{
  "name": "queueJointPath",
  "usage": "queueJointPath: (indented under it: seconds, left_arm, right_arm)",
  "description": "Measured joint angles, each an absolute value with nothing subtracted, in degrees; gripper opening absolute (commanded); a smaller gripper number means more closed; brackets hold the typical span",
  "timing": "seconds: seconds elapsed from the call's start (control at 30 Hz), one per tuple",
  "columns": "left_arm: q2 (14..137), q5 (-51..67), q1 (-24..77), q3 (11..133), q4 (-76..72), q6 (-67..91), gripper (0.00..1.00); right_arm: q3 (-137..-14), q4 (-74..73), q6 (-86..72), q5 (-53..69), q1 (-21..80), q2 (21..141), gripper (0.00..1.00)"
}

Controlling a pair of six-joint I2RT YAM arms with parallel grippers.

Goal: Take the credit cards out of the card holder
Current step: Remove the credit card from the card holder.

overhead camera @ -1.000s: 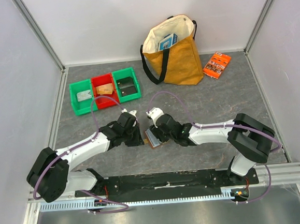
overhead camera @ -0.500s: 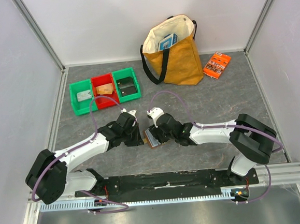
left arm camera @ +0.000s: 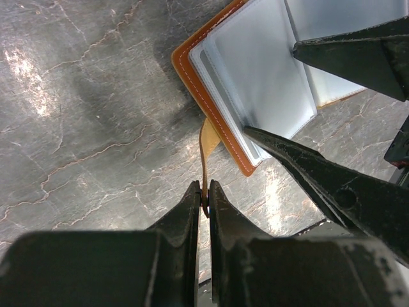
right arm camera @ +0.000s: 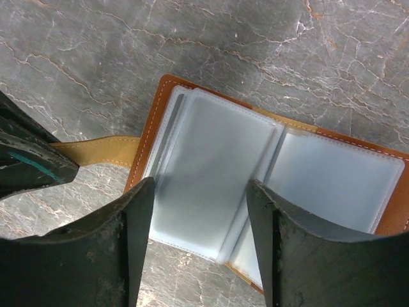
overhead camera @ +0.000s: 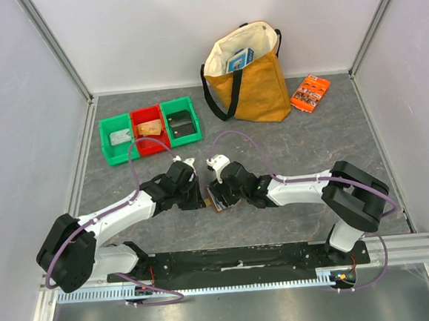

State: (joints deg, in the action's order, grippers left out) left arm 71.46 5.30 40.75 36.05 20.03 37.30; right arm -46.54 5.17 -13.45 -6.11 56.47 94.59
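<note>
Now the left hand (left arm camera: 203, 198) pinches the holder's (left arm camera: 268, 77) tab (left arm camera: 209, 144) at its 9 o'clock; the right hand (right arm camera: 199, 192), spread over the sleeves (right arm camera: 211, 166), must next nip a card edge.

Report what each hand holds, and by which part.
Left hand pinches the card holder by its tab. Right hand is open astride a pocket, gripping nothing.
</note>
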Motion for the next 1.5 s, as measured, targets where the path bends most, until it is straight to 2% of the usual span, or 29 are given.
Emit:
queueJointPath:
  seconds: [0.13, 0.23, 0.37, 0.53, 0.77, 0.9, 1.27, 1.5]
  left_arm:
    - [71.46, 5.28, 40.75, 35.90, 20.05, 37.30, 0.02]
    - [71.46, 5.19, 40.75, 35.90, 20.03, 37.30, 0.02]
    - [71.46, 4.99, 40.75, 35.81, 20.05, 37.28, 0.02]
    - [71.53, 4.36, 40.75, 35.77, 20.05, 37.28, 0.02]
    - [73.10, 3.03, 40.75, 35.57, 19.97, 37.26, 0.02]
    - [74.22, 3.03, 40.75, 35.29, 19.62, 37.26, 0.02]
    - [74.94, 1.93, 40.75, 35.16, 19.57, 37.26, 0.02]
    - [75.26, 1.58, 40.75, 34.83, 19.59, 37.26, 0.02]
  right_arm:
    - [-46.54, 5.23, -13.43, -6.37, 56.51, 94.76, 0.56]
    - [-46.54, 5.28, -13.32, -6.50, 56.58, 94.76, 0.45]
    - [-46.54, 5.56, -13.28, -6.55, 56.80, 94.70, 0.41]
    - [-46.54, 5.13, -13.26, -7.35, 56.80, 94.06, 0.32]
    - [-46.54, 4.25, -13.23, -7.73, 56.36, 92.47, 0.28]
    - [-46.54, 4.05, -13.28, -7.16, 55.59, 91.53, 0.28]
    - [-46.54, 4.05, -14.22, -2.68, 50.83, 90.17, 0.42]
    - [-46.54, 4.05, -15.46, 1.19, 48.23, 89.89, 0.45]
